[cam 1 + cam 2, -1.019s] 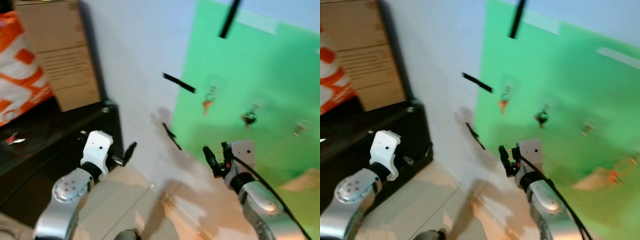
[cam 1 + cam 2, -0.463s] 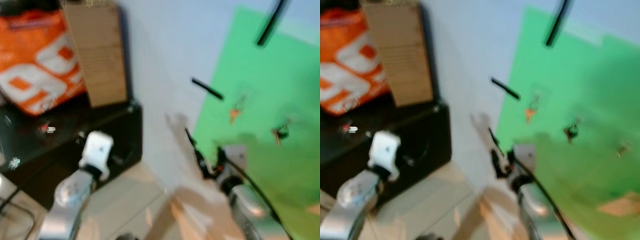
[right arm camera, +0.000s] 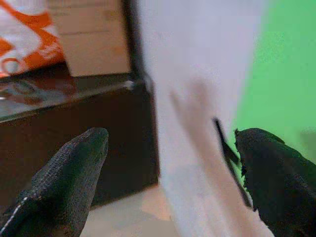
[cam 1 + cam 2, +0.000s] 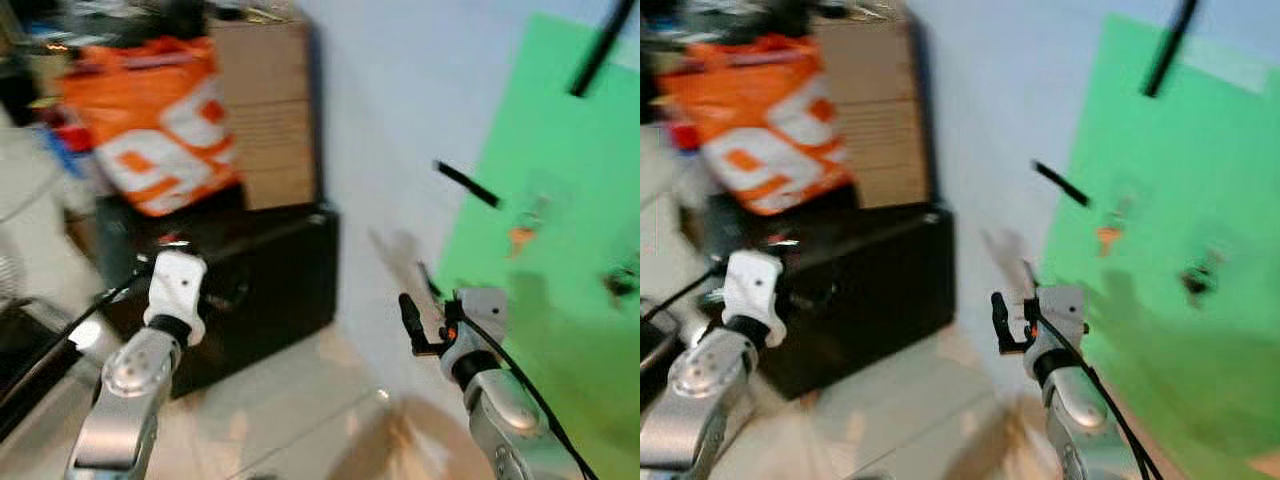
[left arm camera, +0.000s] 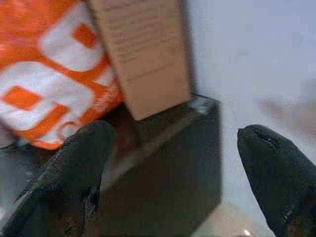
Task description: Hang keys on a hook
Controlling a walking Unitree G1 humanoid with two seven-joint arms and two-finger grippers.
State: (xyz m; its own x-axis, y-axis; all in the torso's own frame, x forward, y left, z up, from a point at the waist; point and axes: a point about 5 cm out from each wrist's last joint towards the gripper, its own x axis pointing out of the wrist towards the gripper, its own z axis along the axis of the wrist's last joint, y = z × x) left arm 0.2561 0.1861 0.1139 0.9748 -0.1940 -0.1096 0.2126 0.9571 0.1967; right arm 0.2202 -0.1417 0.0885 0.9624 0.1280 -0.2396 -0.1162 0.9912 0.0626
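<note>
Beside the green board, two empty end effectors.
Left end effector and right end effector spread wide; keys hang on the board.

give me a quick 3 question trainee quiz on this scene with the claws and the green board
1. True or false: the left claw is shut on keys.
2. Which sits on the black cabinet? A) an orange bag B) a kettle C) a lamp
3. Fill in: the keys hang on the ____ board.

Key: 1 false, its fingers are spread with nothing between them. 2 A, the orange bag, beside a cardboard box. 3 green.
</note>
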